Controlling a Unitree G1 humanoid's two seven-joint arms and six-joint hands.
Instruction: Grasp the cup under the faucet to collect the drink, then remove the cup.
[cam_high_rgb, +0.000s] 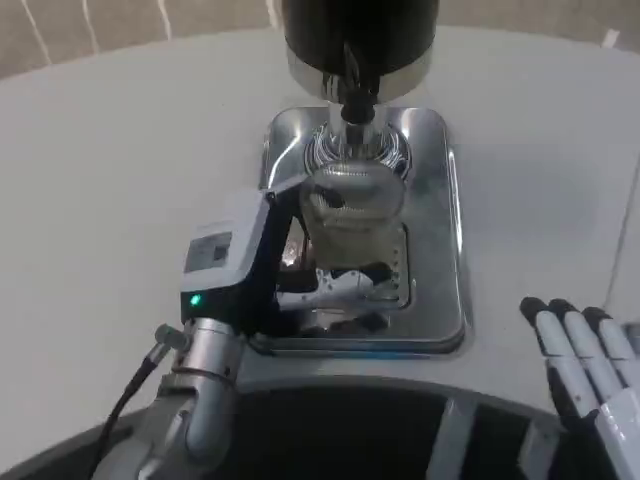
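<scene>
Here the clear cup (350, 205) stands on the shiny metal drip tray (440, 170), directly under the faucet (356, 105) of the black dispenser (360, 30). The left robot hand (325, 285) wraps its fingers around the cup's lower part. The right robot hand (585, 360) hovers above the white surface (100, 170), holding nothing, fingers straight and close together
</scene>
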